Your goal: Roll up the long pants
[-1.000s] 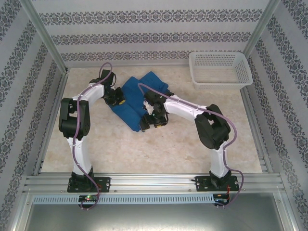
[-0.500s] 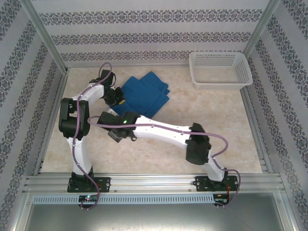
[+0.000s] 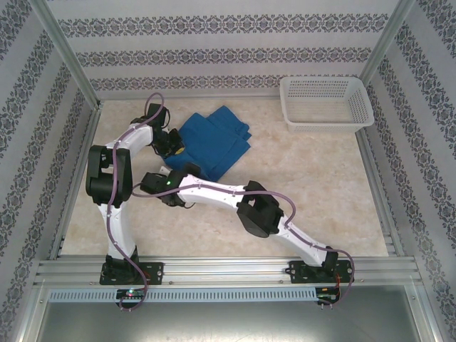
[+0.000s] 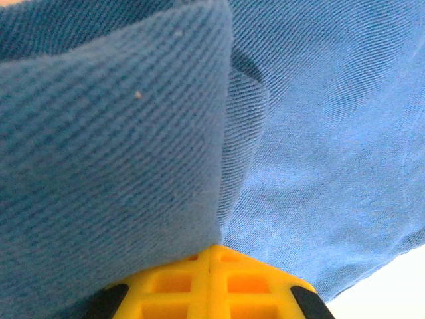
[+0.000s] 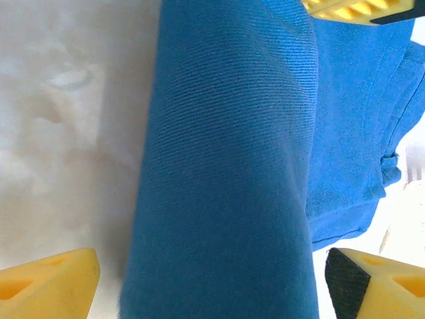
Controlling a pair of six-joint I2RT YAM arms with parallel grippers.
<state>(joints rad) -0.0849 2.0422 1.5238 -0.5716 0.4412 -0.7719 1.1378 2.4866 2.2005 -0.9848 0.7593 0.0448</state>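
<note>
Top external view is showing a pale marbled table (image 3: pixel 299 192) carrying every item listed.

Long pants (image 3: pixel 217 135): royal-blue cloth, lying folded in layers. They are touching the left gripper (image 3: pixel 173 147) on its right side. Their near edge is running under the right arm (image 3: pixel 214 191).

White mesh basket (image 3: pixel 326 103): sitting well apart from that gripper, far to its right at the back corner.

Right gripper (image 5: pixel 212 282): fingers are standing wide apart in the right wrist view, straddling a rolled blue band of the pants. The band is passing between the two yellow fingertips (image 5: pixel 50 279). Bare table is lying to the gripper's left, and more folded cloth to its right.

Left gripper, left wrist view: yellow pads (image 4: pixel 179 286) are pressing together, clamping a fold of the cloth that is standing up directly beyond them.
</note>
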